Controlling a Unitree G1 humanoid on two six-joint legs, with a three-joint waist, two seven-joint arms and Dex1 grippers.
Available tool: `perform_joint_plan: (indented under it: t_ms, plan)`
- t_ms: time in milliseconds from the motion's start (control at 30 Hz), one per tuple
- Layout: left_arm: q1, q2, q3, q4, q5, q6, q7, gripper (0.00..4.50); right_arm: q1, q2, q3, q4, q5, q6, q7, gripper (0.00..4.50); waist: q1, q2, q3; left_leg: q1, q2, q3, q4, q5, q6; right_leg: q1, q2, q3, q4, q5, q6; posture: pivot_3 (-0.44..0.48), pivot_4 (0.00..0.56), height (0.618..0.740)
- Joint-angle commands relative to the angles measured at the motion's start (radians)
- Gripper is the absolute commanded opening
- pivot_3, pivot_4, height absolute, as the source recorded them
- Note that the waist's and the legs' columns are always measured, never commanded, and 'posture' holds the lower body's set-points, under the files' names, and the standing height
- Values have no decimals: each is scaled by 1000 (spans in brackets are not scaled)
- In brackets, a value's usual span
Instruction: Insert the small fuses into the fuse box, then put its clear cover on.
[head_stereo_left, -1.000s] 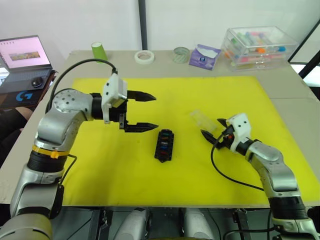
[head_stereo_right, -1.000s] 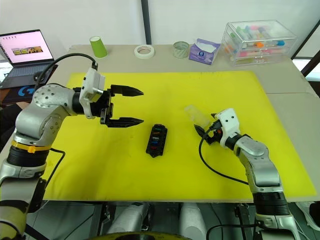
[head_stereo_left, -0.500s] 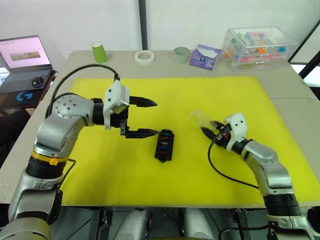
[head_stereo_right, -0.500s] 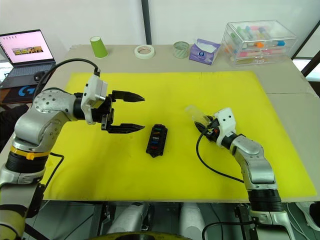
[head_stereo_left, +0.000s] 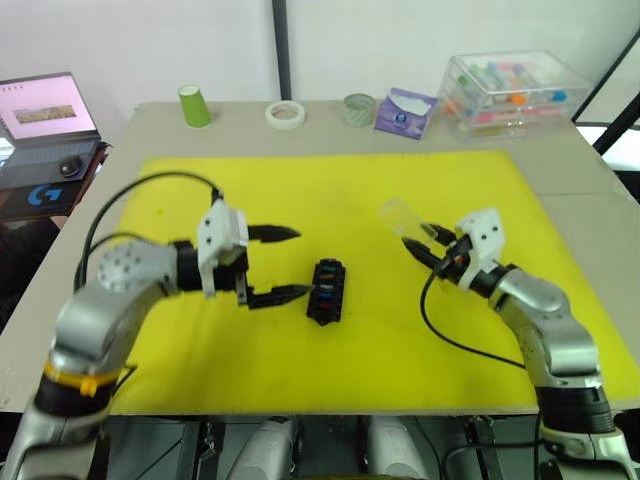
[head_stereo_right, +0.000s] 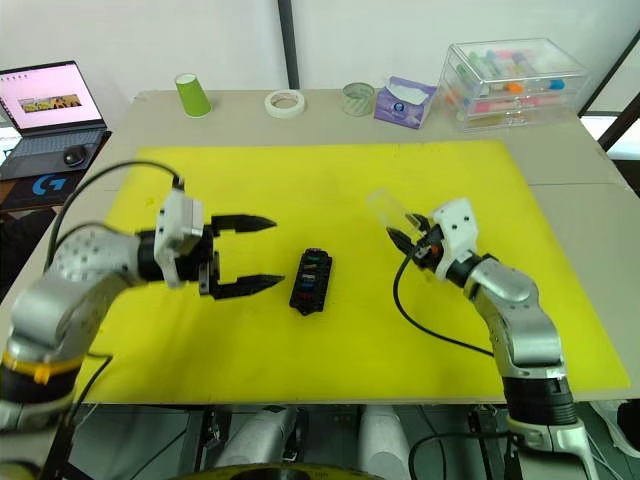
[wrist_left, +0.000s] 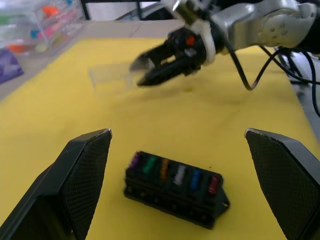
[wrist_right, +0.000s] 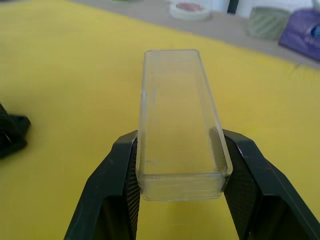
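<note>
Fuse box (head_stereo_left: 327, 291) sits mid-mat on the bench, small fuses (wrist_left: 172, 174) look all slotted in. Clear cover (wrist_right: 179, 129) isn't on yet: right pincer (wrist_right: 178, 167) pinches it at 3 o'clock. Left pincer (head_stereo_left: 282, 264) hangs spread at 9.

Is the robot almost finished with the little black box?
Nearly. Done: the small coloured fuses already sit in a row in the black rectangular fuse box on the yellow mat. In hand: the right gripper pinches the clear plastic cover. The left gripper is open beside the box. Left: putting the cover on.
</note>
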Motion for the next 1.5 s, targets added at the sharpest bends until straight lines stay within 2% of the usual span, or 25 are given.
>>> perform_joint_plan:
  t_ms: [33,100,167,300,533,833,1067,1500]
  plan:
    - [192,-58,15,-194,-38,44,167,4500,-64,7,11,-73,32,38,-9,1879,5,0,0,1,0,0,-1,0,0,1,0,0,-1,0,0,0,150,740]
    - [276,-88,-16,-203,53,-4,235,4500,-85,10,25,-82,34,57,-8,1879,19,0,0,6,0,0,-2,0,0,5,0,0,-2,0,0,0,150,740]
    - [324,-109,-45,-213,94,-22,282,4500,-94,7,30,-92,40,75,-6,1879,34,0,0,8,0,1,-3,0,0,7,0,0,-2,0,0,0,150,740]
    - [359,-163,-131,-180,189,-74,360,4500,-105,-4,32,-101,49,95,-2,1879,52,0,0,8,-1,2,-2,0,0,8,0,0,-4,0,0,0,150,740]
    - [283,-199,-280,-42,310,-148,366,4500,-137,-6,39,-107,52,119,0,1879,56,0,0,8,0,3,-4,0,0,7,0,0,-4,0,0,0,150,740]
    - [189,-294,-372,129,422,-197,419,4500,-146,-6,20,-147,56,154,-33,1879,56,0,0,8,0,3,-7,1,-1,5,0,0,-5,0,0,0,150,740]
    - [169,-274,-347,158,471,-193,436,4500,-139,-13,3,-176,62,174,-49,1879,55,0,0,8,0,3,-8,1,-1,5,0,0,-5,0,0,0,150,740]
    - [172,-217,-196,171,431,-207,419,4500,-157,2,15,-149,59,149,-48,1879,52,0,0,8,0,3,-8,1,-1,5,0,0,-5,0,0,0,150,740]
